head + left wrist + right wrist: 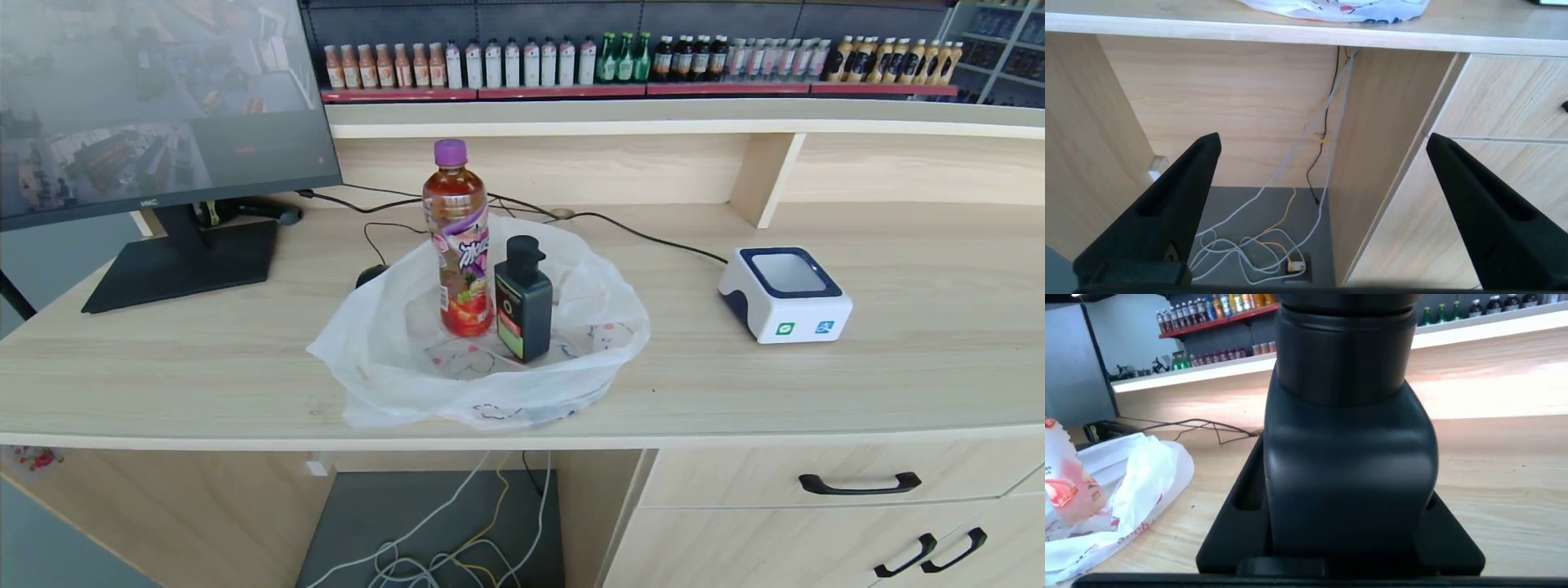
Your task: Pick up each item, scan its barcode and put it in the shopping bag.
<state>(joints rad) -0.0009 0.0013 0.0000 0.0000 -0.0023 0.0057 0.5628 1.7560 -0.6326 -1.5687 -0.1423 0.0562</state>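
- Head view: 1 shopping bag (367,359) sits open mid-counter (898,376). 1 tea bottle (459,245) and 1 black pump bottle (522,302) stand upright inside it, just beside each other. 1 barcode scanner (784,294) sits well off to the bag's right. Both these items are in the bag, but my right pincer still holds a black bottle, so I judge bagging not done. Whether each one got scanned, I can't tell.
- Left wrist view: my left pincer (1323,143) is spread wide and holds nothing. It's above the counter edge, facing the cables (1266,237) under the desk. The bag's hem lies just behind the edge.
- Right wrist view: my right pincer (1343,482) is over the counter near the bag. It's closed on a black bottle. 1 bag and 1 tea bottle sit off to one side.
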